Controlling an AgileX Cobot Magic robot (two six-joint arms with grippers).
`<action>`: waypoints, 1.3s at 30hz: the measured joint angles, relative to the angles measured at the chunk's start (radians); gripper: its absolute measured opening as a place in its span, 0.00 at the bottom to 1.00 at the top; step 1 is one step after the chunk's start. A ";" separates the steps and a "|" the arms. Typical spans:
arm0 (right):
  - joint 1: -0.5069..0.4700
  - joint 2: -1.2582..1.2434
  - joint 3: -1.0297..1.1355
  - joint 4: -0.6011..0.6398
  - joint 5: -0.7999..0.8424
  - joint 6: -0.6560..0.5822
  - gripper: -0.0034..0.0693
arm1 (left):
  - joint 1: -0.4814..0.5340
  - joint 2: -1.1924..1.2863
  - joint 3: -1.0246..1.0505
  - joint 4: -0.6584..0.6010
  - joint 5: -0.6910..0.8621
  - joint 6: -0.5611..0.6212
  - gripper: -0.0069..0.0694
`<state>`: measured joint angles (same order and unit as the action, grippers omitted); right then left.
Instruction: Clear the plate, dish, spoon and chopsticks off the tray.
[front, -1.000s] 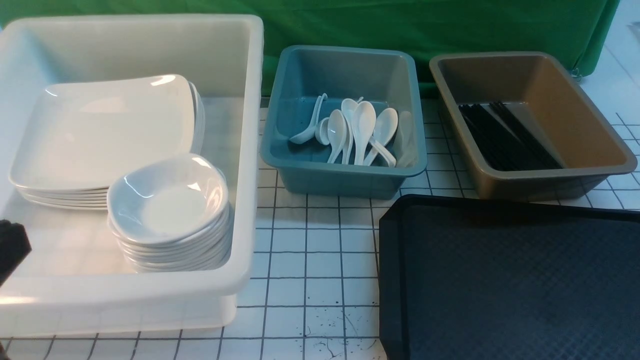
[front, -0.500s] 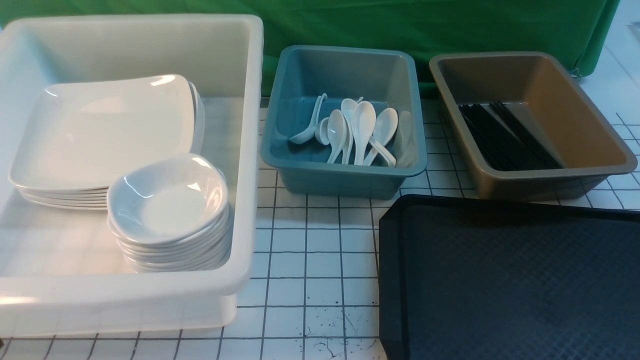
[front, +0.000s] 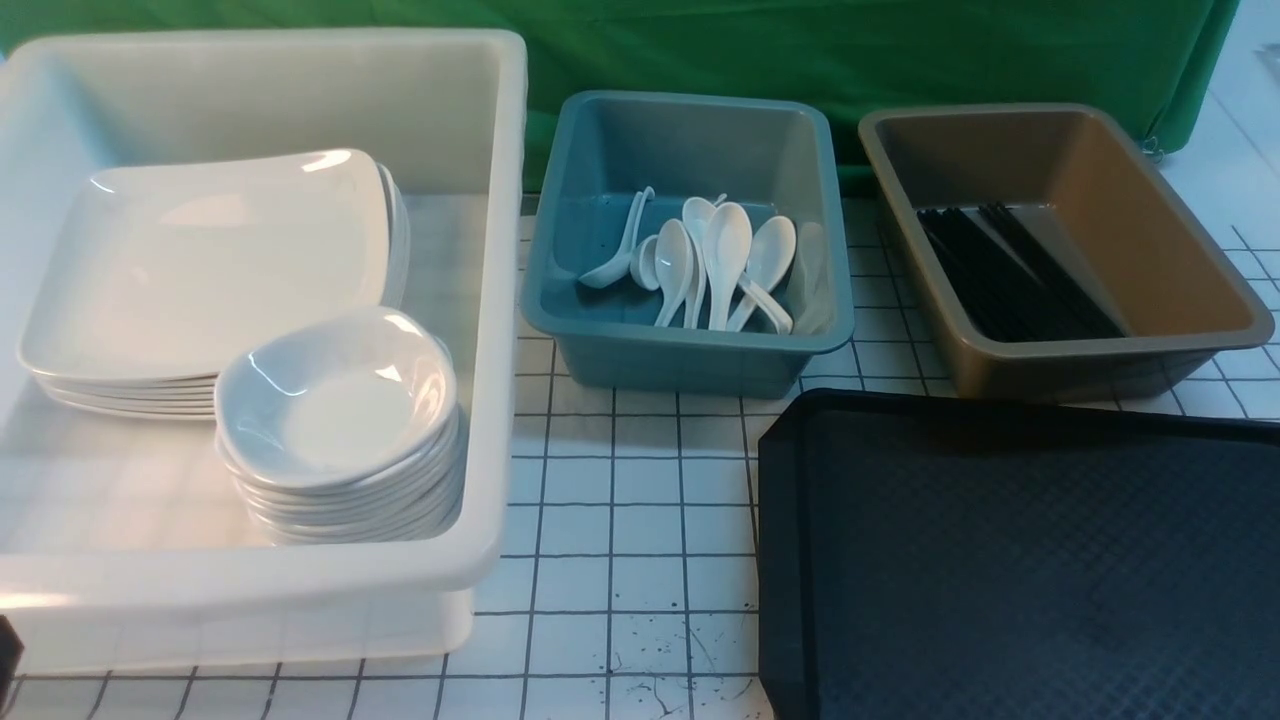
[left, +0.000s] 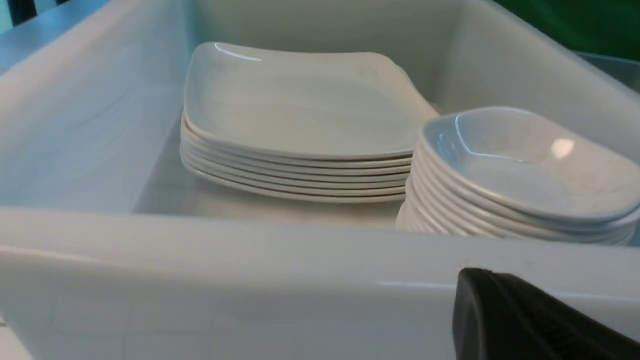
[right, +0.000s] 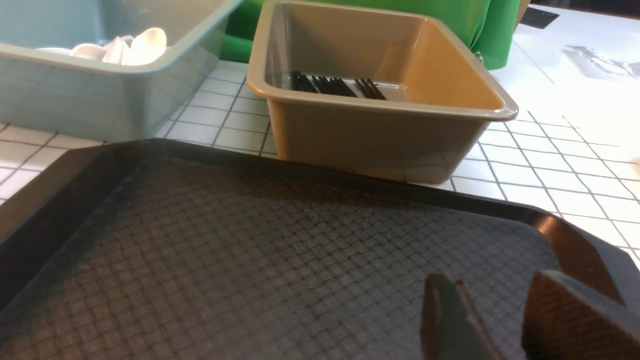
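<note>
The black tray lies at the front right with nothing on it; it also fills the right wrist view. A stack of white plates and a stack of small dishes sit in the white tub. Several spoons lie in the blue tub. Black chopsticks lie in the brown tub. My right gripper hovers low over the tray's near right corner, its fingers slightly apart and empty. Only a dark edge of my left gripper shows; one finger is outside the tub's near wall.
The blue tub and brown tub stand side by side behind the tray, before a green cloth. The gridded white tabletop lies between the white tub and the tray.
My left gripper has drawn back from the white tub's near left corner, left the front view, and now shows only at the bottom left edge. Nothing else moved.
</note>
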<state>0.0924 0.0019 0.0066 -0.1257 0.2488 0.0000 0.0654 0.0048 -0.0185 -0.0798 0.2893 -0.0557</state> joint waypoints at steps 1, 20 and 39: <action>0.000 0.000 0.000 0.000 0.000 0.000 0.38 | 0.000 -0.003 0.011 0.003 -0.001 -0.006 0.09; 0.000 0.000 0.001 0.000 0.000 0.000 0.38 | -0.051 -0.005 0.024 0.029 -0.024 -0.016 0.09; 0.000 0.000 0.001 0.000 0.000 0.000 0.38 | -0.051 -0.005 0.024 0.029 -0.030 -0.020 0.10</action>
<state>0.0924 0.0019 0.0074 -0.1257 0.2488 0.0000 0.0149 -0.0004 0.0059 -0.0510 0.2590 -0.0754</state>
